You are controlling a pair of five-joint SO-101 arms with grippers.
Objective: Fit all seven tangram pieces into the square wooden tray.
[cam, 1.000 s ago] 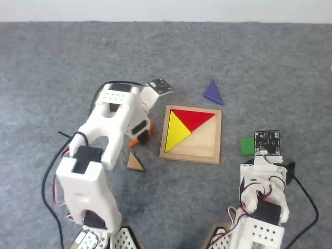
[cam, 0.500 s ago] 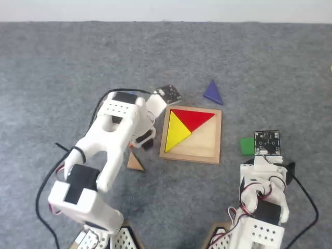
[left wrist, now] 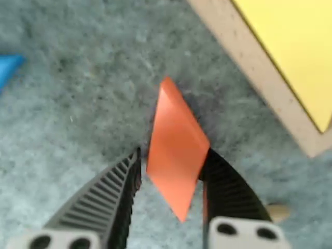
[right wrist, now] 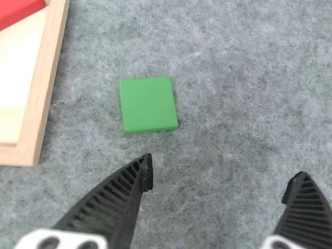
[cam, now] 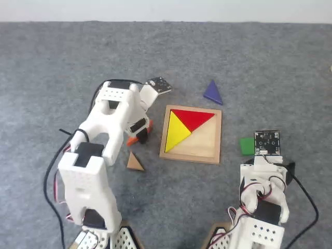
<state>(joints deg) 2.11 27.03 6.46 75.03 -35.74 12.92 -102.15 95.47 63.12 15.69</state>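
The square wooden tray (cam: 216, 136) holds a red triangle (cam: 191, 118) and a yellow triangle (cam: 176, 131). My left gripper (cam: 140, 134) is just left of the tray, part open around an orange parallelogram (left wrist: 176, 155) that stands tilted on edge over the carpet; its orange edge (cam: 133, 140) peeks out under the arm. My right gripper (right wrist: 220, 176) is open over bare carpet, a little short of the green square (right wrist: 148, 104), which lies flat to the right of the tray (right wrist: 44, 93).
A purple triangle (cam: 212, 92) lies behind the tray and a tan triangle (cam: 135, 162) in front of the left gripper. A blue piece (left wrist: 8, 67) shows at the left wrist view's edge. Grey carpet covers the table.
The left arm swung toward the tray half a second ago and has come back left to about where it was. The right arm has not moved.
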